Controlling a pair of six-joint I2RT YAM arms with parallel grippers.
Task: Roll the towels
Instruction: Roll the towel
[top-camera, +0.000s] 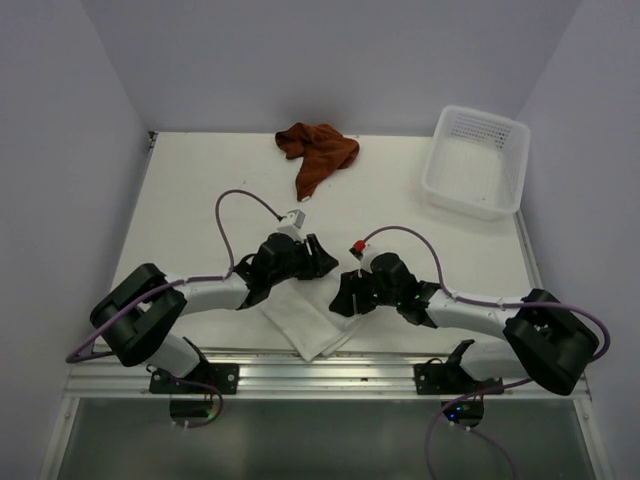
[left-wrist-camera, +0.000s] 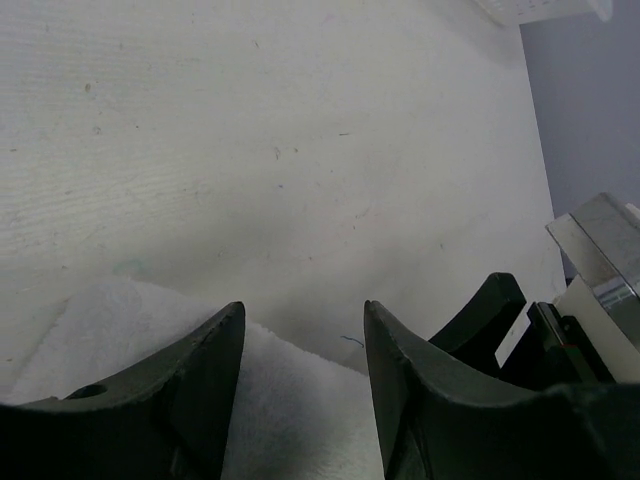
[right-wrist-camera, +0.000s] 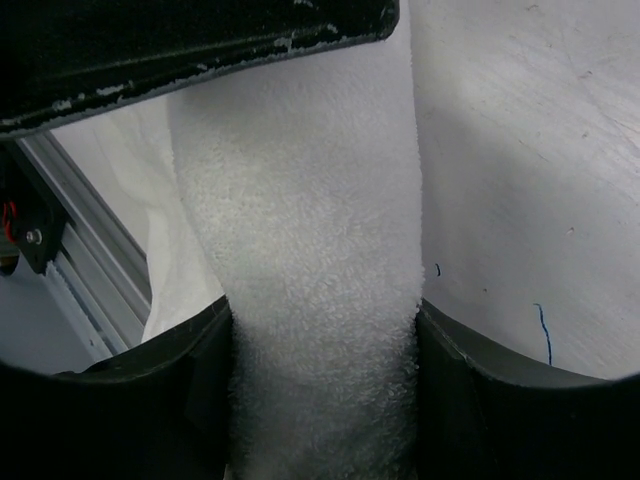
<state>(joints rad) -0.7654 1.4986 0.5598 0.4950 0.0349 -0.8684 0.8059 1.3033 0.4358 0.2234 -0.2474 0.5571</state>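
You are working with the white towel (top-camera: 305, 325), which is lying on the near middle of the counter (top-camera: 200, 200), between your two arms. It is thick looped terry. Part of it is curling into a soft tube, while the rest is lying flat in a folded slab that reaches toward the ribbed aluminium rail (top-camera: 330, 375) at the counter's near edge.

Your right hand (right-wrist-camera: 325, 310) is closing around that tube. The pile is filling the whole gap between its two dark, matte, curved fingers and touching both, so the hand is standing about half apart with the towel gripped.

Your left hand (left-wrist-camera: 305, 320) is moving in the air above the towel's far part. Its fingers are also about half apart, and a fat fold of the same terry is lying below them, with bare counter showing beyond.

The counter is showing as white painted board, faintly grained and scuffed, with two short blue pen strokes (right-wrist-camera: 543, 335) beside your right hand.

The rust-brown towel (top-camera: 318, 152) is lying crumpled in a loose heap at the far middle edge, one tail trailing toward you, well apart from both hands.

The white plastic basket (top-camera: 470, 170) is sitting at the far right corner, with its perforated walls and floor showing.
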